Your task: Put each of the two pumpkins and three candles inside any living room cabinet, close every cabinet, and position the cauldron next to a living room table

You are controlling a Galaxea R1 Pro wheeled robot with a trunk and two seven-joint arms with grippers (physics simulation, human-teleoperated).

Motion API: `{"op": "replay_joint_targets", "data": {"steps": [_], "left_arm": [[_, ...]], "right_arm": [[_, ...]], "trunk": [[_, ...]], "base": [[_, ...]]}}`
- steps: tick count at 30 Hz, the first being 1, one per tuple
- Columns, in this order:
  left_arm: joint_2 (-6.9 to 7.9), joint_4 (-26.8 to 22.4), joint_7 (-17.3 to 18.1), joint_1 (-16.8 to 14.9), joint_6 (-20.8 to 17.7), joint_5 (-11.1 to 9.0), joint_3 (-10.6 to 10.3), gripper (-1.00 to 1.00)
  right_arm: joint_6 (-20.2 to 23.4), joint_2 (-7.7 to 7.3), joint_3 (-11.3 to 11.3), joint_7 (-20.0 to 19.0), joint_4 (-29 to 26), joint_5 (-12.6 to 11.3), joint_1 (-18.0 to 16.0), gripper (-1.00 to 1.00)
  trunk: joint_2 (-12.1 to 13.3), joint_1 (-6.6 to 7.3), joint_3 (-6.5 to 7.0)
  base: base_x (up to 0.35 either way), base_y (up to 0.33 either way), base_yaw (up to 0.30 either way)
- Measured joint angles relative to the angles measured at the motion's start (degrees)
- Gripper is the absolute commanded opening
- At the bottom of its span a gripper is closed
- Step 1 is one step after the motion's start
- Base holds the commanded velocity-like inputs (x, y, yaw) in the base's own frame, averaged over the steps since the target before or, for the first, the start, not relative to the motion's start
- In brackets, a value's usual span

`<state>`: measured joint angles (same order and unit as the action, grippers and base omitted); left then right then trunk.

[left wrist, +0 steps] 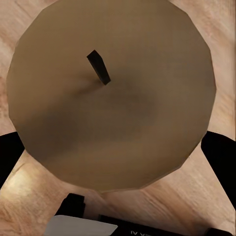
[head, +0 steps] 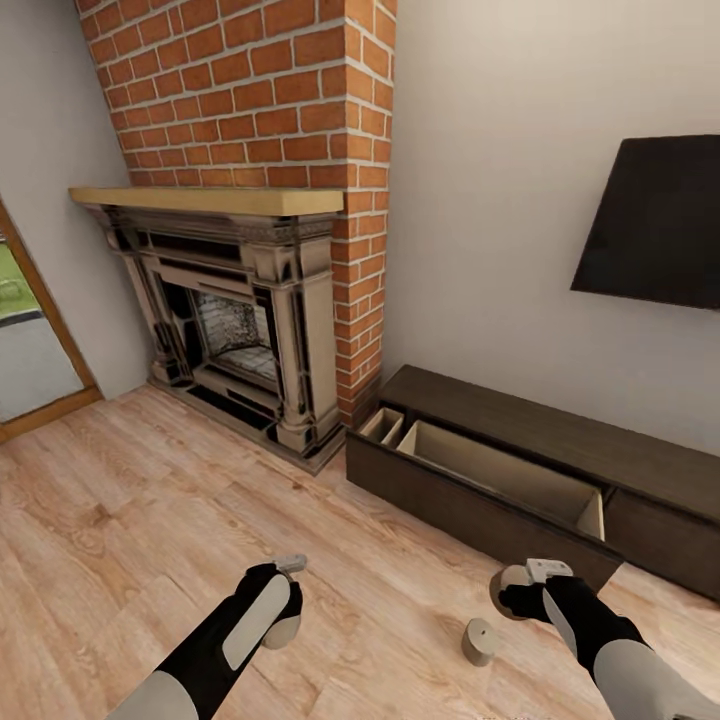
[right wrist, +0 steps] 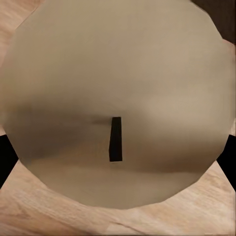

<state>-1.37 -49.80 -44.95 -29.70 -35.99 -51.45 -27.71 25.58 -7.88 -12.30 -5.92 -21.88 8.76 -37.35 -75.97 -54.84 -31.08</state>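
You are reaching both arms low over the wood floor [head: 150,520], left gripper [head: 283,610] and right gripper [head: 520,590] each clasping a stubby, faceted beige candle [left wrist: 113,93].

Head camera looks down; wrist cameras hover close over candles (floor shared).

Left gripper [head: 283,600] fingers hidden behind wrist in head view; television [head: 655,222] cut by right frame edge; cabinet [head: 520,425] truncated at lower right.
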Motion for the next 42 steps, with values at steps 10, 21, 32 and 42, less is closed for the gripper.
{"op": "replay_joint_targets", "data": {"steps": [10, 21, 32, 42], "left_arm": [[0.25, 0.1, 0.1, 0.0, 0.0, 0.0, -0.7, -1.0], [0.55, 0.1, 2.3, 0.0, 0.1, 0.0, -0.4, -1.0], [-0.3, -1.0, 2.8, -2.9, -0.3, 0.0, -0.3, -1.0], [-1.53, -1.6, 3.9, -10.0, -0.5, -1.2, 0.0, -1.0]], "right_arm": [[0.0, 0.19, 0.2, -0.2, 1.6, 0.5, 0.1, -1.0], [5.0, -0.12, -0.4, -0.1, -2.1, 0.2, 0.1, -1.0], [23.2, -2.97, -14.2, -0.4, -20.2, 0.4, 0.1, -1.0], [31.6, -2.69, -14.5, -0.5, -32.7, 0.0, 0.1, -1.0]], "trunk": [[0.0, 0.0, 0.0], [0.0, 0.0, 0.19], [0.0, 0.0, 0.68], [0.0, 0.0, 0.86]], "base": [[0.061, 0.0, -0.104], [0.159, 0.084, -0.166], [0.252, 0.184, -0.269], [0.266, 0.17, -0.08]]}}
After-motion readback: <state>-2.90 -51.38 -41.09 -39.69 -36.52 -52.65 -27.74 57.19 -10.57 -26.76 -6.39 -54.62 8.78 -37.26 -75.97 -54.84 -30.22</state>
